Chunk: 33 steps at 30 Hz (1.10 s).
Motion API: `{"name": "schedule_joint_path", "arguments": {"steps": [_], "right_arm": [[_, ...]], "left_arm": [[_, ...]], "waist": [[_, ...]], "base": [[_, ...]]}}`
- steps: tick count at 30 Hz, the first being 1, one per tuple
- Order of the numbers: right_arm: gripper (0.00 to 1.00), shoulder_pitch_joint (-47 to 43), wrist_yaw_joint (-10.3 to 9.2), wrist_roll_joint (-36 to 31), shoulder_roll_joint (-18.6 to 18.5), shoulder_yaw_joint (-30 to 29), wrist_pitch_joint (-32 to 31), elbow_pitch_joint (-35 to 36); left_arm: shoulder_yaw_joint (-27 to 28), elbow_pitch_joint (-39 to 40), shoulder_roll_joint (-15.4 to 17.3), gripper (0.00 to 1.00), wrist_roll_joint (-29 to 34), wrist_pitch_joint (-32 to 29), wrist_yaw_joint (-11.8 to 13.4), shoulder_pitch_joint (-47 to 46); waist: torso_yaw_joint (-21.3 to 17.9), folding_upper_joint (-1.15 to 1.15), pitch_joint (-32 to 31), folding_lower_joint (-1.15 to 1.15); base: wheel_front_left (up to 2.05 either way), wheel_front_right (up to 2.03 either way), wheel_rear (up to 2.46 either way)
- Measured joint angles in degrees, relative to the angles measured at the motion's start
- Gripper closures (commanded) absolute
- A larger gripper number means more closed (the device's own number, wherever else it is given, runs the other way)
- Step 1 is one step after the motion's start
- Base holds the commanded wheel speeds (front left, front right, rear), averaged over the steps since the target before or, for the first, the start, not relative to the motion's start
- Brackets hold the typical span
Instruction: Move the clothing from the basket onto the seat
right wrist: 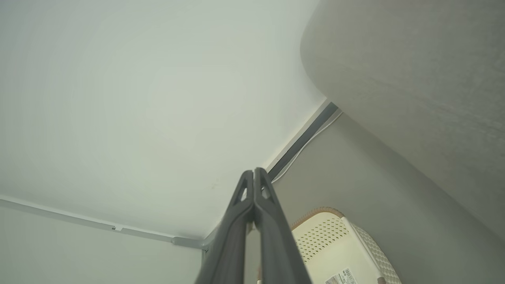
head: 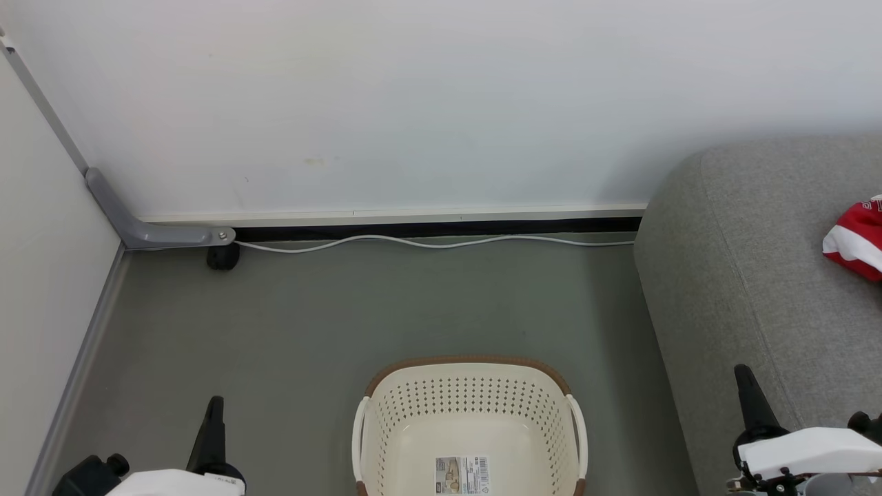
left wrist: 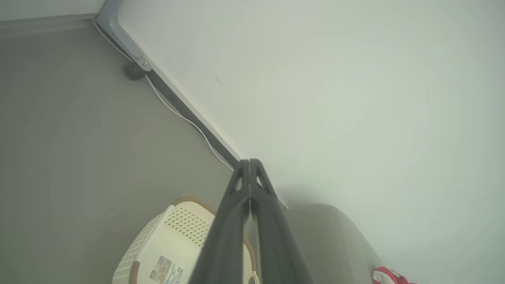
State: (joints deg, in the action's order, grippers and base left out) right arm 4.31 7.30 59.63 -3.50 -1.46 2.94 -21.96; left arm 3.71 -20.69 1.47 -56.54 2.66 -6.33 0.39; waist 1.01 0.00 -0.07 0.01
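The cream perforated basket (head: pixel 468 413) with its brown rim stands on the floor at the bottom centre, holding nothing but its barcode sticker (head: pixel 462 474). A red garment with white bands (head: pixel 858 238) lies on the grey sofa (head: pixel 730 275) at the right edge; a corner of the red garment (left wrist: pixel 388 276) also appears in the left wrist view. My left gripper (head: pixel 216 403) hangs shut to the basket's left, fingers pressed together (left wrist: pixel 249 162). My right gripper (head: pixel 743 372) is shut too (right wrist: pixel 253 171), in front of the sofa's side. The basket (left wrist: pixel 173 244) (right wrist: pixel 335 244) lies below both.
A white wall runs across the back with a black skirting strip and a white cable (head: pixel 427 242) along the floor. A grey metal bracket (head: pixel 148 231) and a small black foot (head: pixel 222 257) sit in the left corner. Grey floor surrounds the basket.
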Motion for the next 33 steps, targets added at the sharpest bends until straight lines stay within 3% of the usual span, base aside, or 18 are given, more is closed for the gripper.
{"name": "schedule_joint_path", "arguments": {"steps": [33], "right_arm": [[1.0, 0.0, -0.07, 19.4, 0.6, -3.7, -5.5, 3.5]], "left_arm": [[0.6, 3.1, 0.2, 1.0, -21.4, -5.5, -0.2, -2.1]], "waist": [[-0.6, 0.0, 0.2, 0.0]], "base": [[0.0, 0.0, 0.0]]}}
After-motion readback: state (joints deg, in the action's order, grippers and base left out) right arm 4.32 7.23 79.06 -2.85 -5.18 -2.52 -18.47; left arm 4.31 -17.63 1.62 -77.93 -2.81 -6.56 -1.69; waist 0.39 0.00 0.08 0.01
